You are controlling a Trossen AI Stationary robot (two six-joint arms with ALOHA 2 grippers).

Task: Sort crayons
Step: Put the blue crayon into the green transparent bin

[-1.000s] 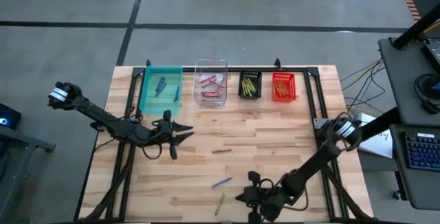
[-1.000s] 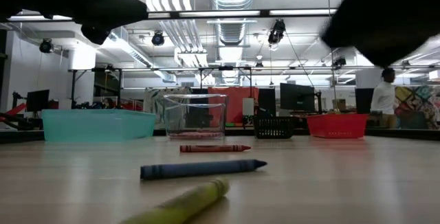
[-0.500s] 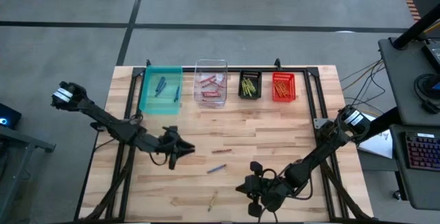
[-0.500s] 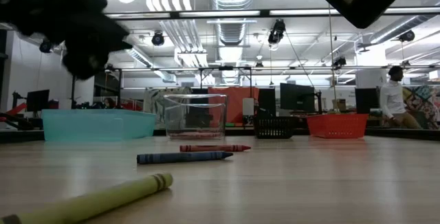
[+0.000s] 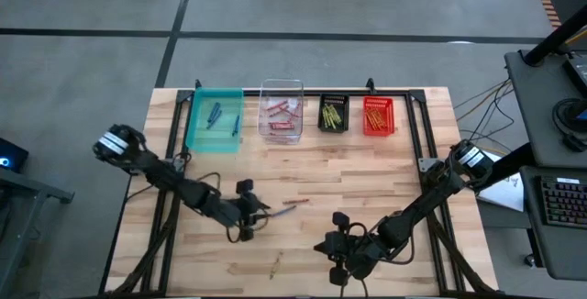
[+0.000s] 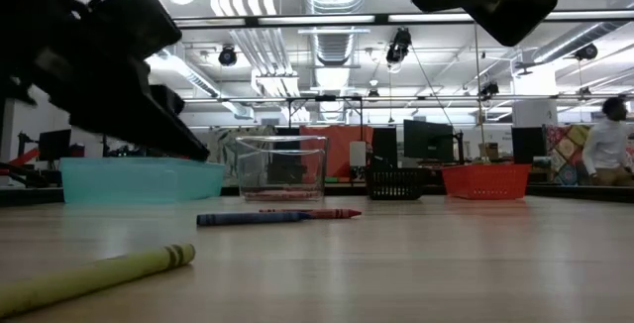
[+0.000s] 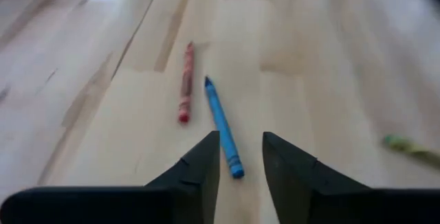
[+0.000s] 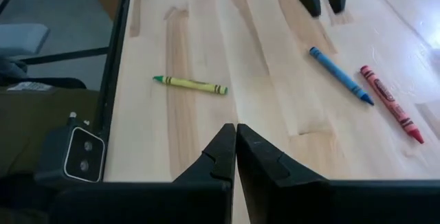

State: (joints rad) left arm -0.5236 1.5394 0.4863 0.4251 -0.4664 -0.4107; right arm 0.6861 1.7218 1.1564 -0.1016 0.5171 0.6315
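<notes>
Three crayons lie flat on the wooden table. A blue crayon (image 7: 221, 124) and a red crayon (image 7: 185, 82) lie side by side near the middle, seen also as blue crayon (image 5: 277, 209) and red crayon (image 5: 295, 202). A yellow crayon (image 8: 190, 84) lies nearer the front edge. My left gripper (image 7: 240, 162) is open and low over the table, its fingertips on either side of the blue crayon's near end; whether they touch it I cannot tell. My right gripper (image 8: 235, 138) is shut and empty, raised over the front of the table (image 5: 335, 264).
Along the far edge stand a teal bin (image 5: 215, 120), a clear bin (image 5: 281, 111), a black bin (image 5: 333, 114) and a red bin (image 5: 379, 116), each holding crayons. A person walks in the room behind (image 6: 604, 150).
My left gripper has come down and moved toward the table's near right, tipping downward onto the blue crayon's end. The blue crayon has travelled toward the far edge and now lies beside the red one. The yellow crayon has shifted leftward. My right gripper has risen a little.
</notes>
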